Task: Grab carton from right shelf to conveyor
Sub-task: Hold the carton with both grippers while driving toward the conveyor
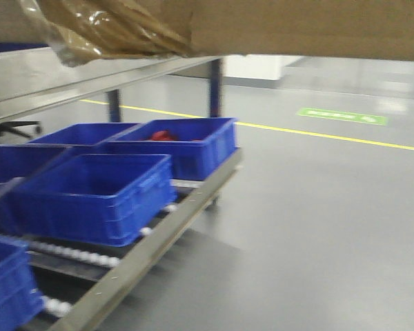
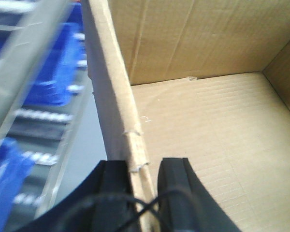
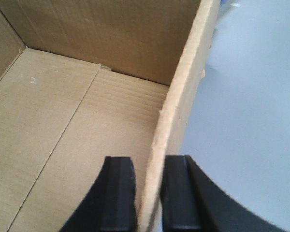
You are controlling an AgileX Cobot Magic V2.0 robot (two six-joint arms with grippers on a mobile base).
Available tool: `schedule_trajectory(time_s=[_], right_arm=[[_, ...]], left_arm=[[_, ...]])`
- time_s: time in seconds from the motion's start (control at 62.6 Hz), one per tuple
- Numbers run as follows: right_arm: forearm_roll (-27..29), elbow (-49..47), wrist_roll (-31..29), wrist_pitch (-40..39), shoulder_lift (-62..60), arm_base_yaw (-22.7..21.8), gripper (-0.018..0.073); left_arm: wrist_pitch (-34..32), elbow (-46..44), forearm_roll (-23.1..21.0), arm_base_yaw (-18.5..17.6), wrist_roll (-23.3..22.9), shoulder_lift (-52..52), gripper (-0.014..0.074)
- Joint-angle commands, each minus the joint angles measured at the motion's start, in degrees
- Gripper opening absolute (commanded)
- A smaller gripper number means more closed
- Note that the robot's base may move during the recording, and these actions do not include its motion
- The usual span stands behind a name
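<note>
Carton (image 1: 310, 27) is seen at the top of the front view, above the steel rail of the left shelf and the blue bins (image 1: 96, 193). Its left wall is pinched by the left gripper (image 2: 137, 169), and its right wall by the right gripper (image 3: 149, 166).

Glossy grey floor (image 1: 317, 227) (yellow line (image 1: 331, 136), green marking (image 1: 341, 116)) meets white wall (image 1: 255, 67).

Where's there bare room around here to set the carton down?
The grey floor right of the rack rail, out to the yellow line, is bare. The rack's rollers are crowded with blue bins. The carton, pinched by the left gripper and right gripper, is bare inside.
</note>
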Motion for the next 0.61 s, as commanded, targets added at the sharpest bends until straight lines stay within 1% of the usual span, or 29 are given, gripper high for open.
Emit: schedule_trajectory(time_s=[0.0,0.591], right_arm=[[-0.2,0.0,-1.6,-0.5,-0.7,-0.2,-0.0070],[-0.2,0.0,-1.6,-0.5,-0.7,-0.2,-0.0070]], left_arm=[[-1.8,-0.3,2.4,0.1,0.9,-0.8,-0.0003],[-1.8,-0.3,2.4,0.1,0.9,-0.8,-0.0003]])
